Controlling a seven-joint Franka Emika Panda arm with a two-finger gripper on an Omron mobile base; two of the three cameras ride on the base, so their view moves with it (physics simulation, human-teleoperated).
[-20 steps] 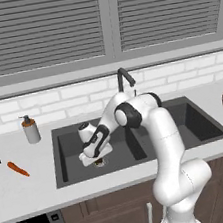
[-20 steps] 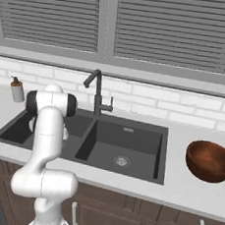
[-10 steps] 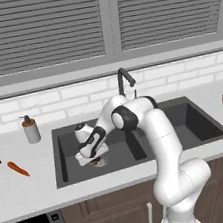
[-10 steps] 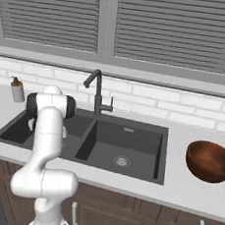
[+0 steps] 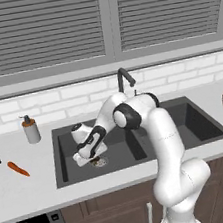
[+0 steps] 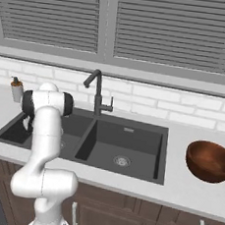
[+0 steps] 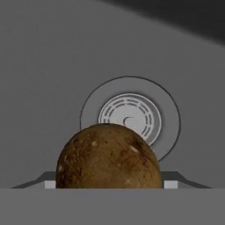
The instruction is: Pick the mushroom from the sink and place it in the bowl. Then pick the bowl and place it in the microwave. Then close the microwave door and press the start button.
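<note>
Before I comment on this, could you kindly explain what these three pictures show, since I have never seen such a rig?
It is a rendered kitchen with a white robot arm on a base that drives. Two pictures come from cameras on that base, behind the arm to its left and right. The third looks along the gripper, which reaches into the left basin of the dark sink. There the brown mushroom sits between the fingertips, just beside the round drain; whether it is gripped, I cannot tell. On the counter lie a wooden bowl, an orange carrot and a soap bottle.

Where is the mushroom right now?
The mushroom is in the sink's left basin, right at the hand, just beside the round drain.
</note>
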